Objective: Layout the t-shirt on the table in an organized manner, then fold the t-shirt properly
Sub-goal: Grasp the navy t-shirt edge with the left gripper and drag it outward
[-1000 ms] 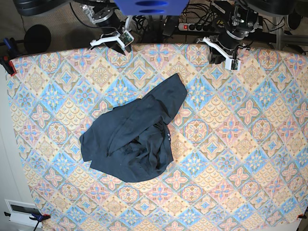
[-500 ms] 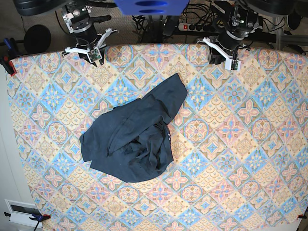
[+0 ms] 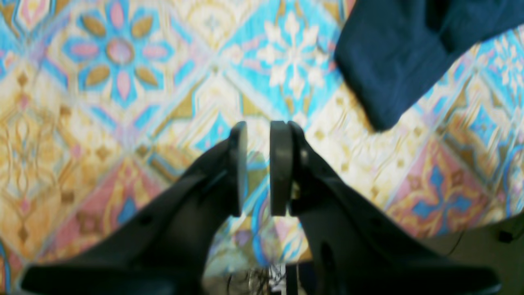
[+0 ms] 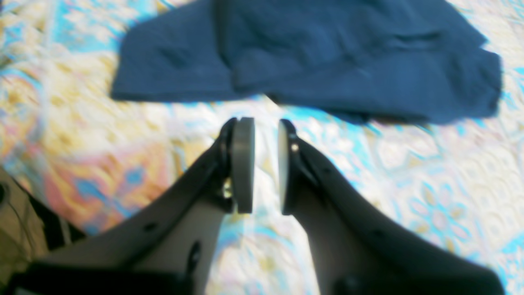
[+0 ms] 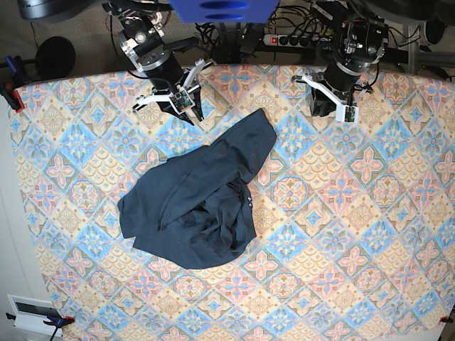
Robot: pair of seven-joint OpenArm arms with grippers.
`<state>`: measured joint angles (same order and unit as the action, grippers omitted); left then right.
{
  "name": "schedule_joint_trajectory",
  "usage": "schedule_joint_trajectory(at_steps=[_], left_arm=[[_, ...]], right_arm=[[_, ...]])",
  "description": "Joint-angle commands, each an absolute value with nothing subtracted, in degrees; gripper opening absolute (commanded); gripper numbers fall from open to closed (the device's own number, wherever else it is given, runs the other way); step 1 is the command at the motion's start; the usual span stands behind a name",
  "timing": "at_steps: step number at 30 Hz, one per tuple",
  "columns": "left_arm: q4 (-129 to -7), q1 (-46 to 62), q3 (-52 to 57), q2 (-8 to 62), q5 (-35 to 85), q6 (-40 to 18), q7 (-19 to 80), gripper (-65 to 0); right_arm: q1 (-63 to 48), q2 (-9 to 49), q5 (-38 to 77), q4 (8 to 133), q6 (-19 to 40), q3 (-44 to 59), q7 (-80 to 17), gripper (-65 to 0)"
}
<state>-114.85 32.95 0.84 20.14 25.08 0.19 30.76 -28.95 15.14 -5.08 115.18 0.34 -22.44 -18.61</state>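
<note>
The dark navy t-shirt (image 5: 199,206) lies crumpled in the middle of the patterned table (image 5: 370,213), with one part reaching up to the back. My right gripper (image 5: 193,114) hovers some way behind-left of that upper part. In the right wrist view it (image 4: 266,164) is empty, pads a narrow slit apart, and the t-shirt (image 4: 327,61) lies ahead of it. My left gripper (image 5: 318,108) hovers to the right of the shirt's upper tip. In the left wrist view it (image 3: 258,172) is empty, pads a narrow slit apart, with the shirt (image 3: 401,53) ahead to the right.
The table's back edge runs just behind both arms and shows in the left wrist view (image 3: 470,223). A power strip (image 5: 288,39) and cables lie behind the table. A clamp (image 5: 11,96) grips the left edge. A white box (image 5: 32,312) sits off the front-left corner.
My right arm has swung from the back-left edge out over the table toward the shirt's upper part. My left arm has moved slightly forward. The shirt has not moved.
</note>
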Motion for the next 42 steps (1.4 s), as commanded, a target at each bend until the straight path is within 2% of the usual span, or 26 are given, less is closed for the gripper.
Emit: schedule_joint_trajectory(at_steps=[1,5,9,17,29,31,32,34,35,38,42], left_arm=[[-115.74,32.4,0.92,20.44,25.1,0.04,29.76,-54.1],[-114.77,29.23,0.75,20.26,25.27,0.04,29.85,-53.8],[-113.1,26.51,0.4,20.26,25.36,0.13,29.85,-53.6],[-107.38,21.14,-7.6,20.26,25.54,0.22,29.85,-40.3],[-94.37,11.74,-17.71,14.73,25.54,-0.04,29.85,-40.2],[-92.88,9.8,-20.09,14.55,25.54,-0.13,29.85,-43.7],[-92.62,8.84,-20.79,14.46,25.54,-0.13,29.85,-48.1],[-92.97,7.34,-20.7,13.58,25.71,-0.13,29.49,-61.6],[-94.37,6.55,-19.82,13.41,25.71,-0.04,29.49,-65.0],[-99.3,6.11,-17.54,13.85,27.91,-0.04,29.67,-64.7],[-106.33,6.73,-12.7,18.15,36.09,-0.04,29.49,-65.0]], right_arm=[[-28.35,14.64,-4.97,116.35,0.31,-22.99,-17.01,-53.4],[-27.47,12.44,-4.97,116.35,0.31,-25.19,-17.01,-48.7],[-27.47,11.74,-4.97,116.35,0.31,-25.8,-17.01,-48.0],[-27.65,11.74,-4.97,116.35,0.22,-25.63,-17.01,-48.0],[-28.53,11.74,-5.23,116.53,0.13,-25.54,-16.84,-48.0],[-28.53,11.74,-5.23,116.53,0.04,-25.36,-16.84,-48.0],[-28.62,11.74,-5.23,116.53,0.04,-24.75,-16.84,-48.0],[-28.62,11.74,-5.23,116.53,0.04,-23.78,-16.84,-48.0],[-28.62,11.74,-5.23,116.53,0.04,-23.08,-16.84,-48.0],[-28.62,11.74,-5.23,116.53,0.04,-21.49,-17.01,-48.0],[-28.62,11.74,-5.14,116.35,0.04,-20.0,-17.01,-48.0]])
